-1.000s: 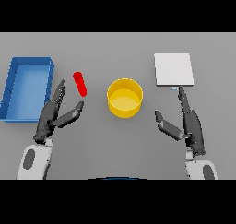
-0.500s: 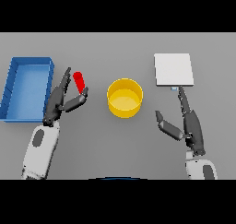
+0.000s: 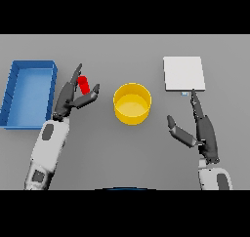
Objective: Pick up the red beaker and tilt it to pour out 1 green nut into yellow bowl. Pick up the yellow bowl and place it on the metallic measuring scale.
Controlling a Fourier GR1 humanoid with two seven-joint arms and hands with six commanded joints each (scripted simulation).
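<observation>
Head view of the grey bench [image 3: 127,153]. The left robot hand [image 3: 73,97] stands at the red beaker [image 3: 84,84], toward the left of the bench, with straight fingers reaching up along the beaker's left side and the thumb extended just below and to its right. The digits bracket the beaker but are not curled round it, so no grasp is established; whether they touch its wall cannot be told. The beaker lies between the blue bin [image 3: 29,68] at the left edge and the yellow bowl [image 3: 132,103] near the centre. No green nut can be made out inside the beaker. The metallic measuring scale [image 3: 183,73] rests toward the far right of the bench, well apart from the bowl. The right robot hand [image 3: 197,131] hovers near the front right, fingers straight and relaxed, holding nothing, its longest finger pointing toward the scale's near edge.

Risks, as judged from this arrangement: the beaker is small and narrow, so an uneven closure of thumb and fingers may tip it or push it toward the bin. A loose pinch may let it slip during the tilt. Tilting before the beaker's mouth is over the bowl would drop the nut onto the bench.
</observation>
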